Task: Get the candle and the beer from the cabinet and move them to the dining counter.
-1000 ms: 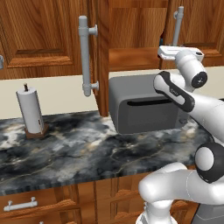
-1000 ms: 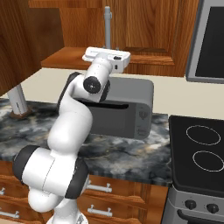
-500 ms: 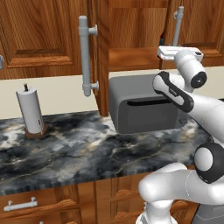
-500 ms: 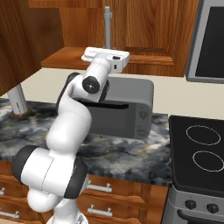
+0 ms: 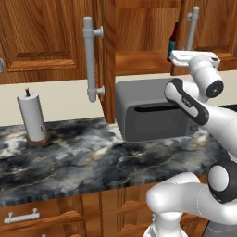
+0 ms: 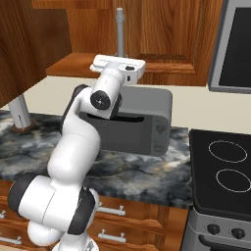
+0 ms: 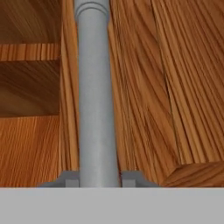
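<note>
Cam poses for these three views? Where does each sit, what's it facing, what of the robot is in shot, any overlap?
Left base view: behind the arm's left, facing the cabinet; arm lower right, beer behind the hand.
Right base view: behind its right, facing the same cabinet; arm lower left, stove at right.
Hand view: on the hand, up close on the handle; fingertips flank it.
Shared: both base views show toaster oven, counter, handle.

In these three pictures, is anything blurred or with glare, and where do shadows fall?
Left base view: sharp, no glare; the toaster casts no clear shadow on the marbled counter. Right base view: sharp; the cabinet interior is darker at left. Hand view: the grey handle is very close and slightly soft, evenly lit, with the shelf area at left in shade.
</note>
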Controlling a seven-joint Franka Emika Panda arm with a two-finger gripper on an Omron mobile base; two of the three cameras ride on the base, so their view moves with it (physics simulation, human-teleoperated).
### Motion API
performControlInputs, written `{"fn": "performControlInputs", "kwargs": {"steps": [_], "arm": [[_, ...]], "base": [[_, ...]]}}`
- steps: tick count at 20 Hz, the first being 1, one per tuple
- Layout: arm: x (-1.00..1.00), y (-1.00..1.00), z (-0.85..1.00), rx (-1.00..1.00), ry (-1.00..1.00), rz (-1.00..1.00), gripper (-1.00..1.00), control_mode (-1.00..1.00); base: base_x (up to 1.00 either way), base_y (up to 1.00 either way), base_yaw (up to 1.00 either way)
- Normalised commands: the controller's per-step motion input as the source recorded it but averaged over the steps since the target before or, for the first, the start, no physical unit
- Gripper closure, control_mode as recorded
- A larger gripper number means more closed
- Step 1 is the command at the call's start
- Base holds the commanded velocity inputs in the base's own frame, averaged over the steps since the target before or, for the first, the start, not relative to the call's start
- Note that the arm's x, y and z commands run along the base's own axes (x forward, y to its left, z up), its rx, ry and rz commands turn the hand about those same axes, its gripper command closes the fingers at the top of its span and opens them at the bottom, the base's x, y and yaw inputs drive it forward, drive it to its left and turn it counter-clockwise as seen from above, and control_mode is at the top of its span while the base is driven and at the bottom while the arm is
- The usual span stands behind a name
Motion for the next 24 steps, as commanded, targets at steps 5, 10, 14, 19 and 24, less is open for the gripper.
{"fn": "performControlInputs", "kwargs": {"steps": [5, 10, 14, 19, 24], "arm": [[-0.64, -0.47, 0.01, 0.00, 0.00, -0.07, 1.00, -1.00], [-0.85, -0.45, 0.01, 0.00, 0.00, -0.18, 1.00, -1.00], [-0.84, -0.51, 0.03, 0.00, 0.00, -0.23, 1.00, -1.00], [-0.77, -0.57, 0.01, 0.00, 0.00, -0.21, 1.00, -1.00], [-0.74, -0.61, 0.00, 0.00, 0.00, -0.18, 1.00, -1.00]], "base": [[0.00, 0.00, 0.00], [0.00, 0.00, 0.00], [0.00, 0.00, 0.00], [0.00, 0.00, 0.00], [0.00, 0.00, 0.00]]}}
